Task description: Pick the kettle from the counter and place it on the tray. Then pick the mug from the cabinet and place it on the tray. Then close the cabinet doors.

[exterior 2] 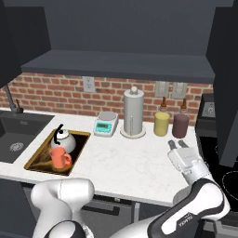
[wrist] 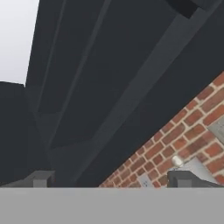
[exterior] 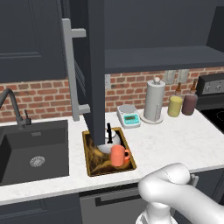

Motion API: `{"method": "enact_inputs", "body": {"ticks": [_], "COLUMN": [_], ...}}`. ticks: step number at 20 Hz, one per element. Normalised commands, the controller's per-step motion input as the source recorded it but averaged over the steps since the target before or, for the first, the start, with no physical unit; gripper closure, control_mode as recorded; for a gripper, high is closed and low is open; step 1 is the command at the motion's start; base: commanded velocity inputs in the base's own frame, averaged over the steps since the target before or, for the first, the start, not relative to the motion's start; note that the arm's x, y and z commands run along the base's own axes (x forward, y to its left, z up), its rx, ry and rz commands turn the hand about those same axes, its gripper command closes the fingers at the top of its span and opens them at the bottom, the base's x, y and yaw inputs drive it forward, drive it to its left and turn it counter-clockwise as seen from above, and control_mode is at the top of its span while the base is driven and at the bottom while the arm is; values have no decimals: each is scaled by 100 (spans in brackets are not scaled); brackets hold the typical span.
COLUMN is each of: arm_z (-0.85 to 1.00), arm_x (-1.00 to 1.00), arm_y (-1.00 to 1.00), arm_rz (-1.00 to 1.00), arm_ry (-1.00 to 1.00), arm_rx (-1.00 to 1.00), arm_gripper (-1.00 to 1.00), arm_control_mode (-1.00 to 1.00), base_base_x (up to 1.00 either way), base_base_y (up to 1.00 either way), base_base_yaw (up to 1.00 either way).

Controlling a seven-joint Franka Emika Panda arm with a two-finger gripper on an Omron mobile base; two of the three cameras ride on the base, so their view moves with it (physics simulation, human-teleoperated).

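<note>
With the squat silver kettle and coral-orange mug both on the gold-rimmed dark tray, the white two-finger gripper hangs open and empty, so swinging the navy cabinet doors shut likely comes next

Open cabinet door jutting out over the tray — edge-on above kettle and mug, bare counter ahead of scale, paper-towel roll, two bottles lining the brick wall — free shelf above.
</note>
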Motion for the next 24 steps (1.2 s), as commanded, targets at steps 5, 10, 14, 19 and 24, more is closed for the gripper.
{"method": "enact_inputs", "body": {"ticks": [5,10,14,19,24], "arm_z": [23,18,6,7,21], "arm_x": [0,0,0,0,6], "arm_y": [-25,-25,-25,-24,-20], "arm_rz": [0,0,0,0,0], "arm_ry": [-6,-4,-13,-10,-3], "arm_rx": [7,9,13,6,8], "arm_gripper": [-100,-100,-100,-100,-100], "arm_control_mode": [-100,-100,-100,-100,-100], "base_base_x": [0,0,0,0,0], "base_base_y": [0,0,0,0,0], "base_base_yaw": [0,0,0,0,0]}}
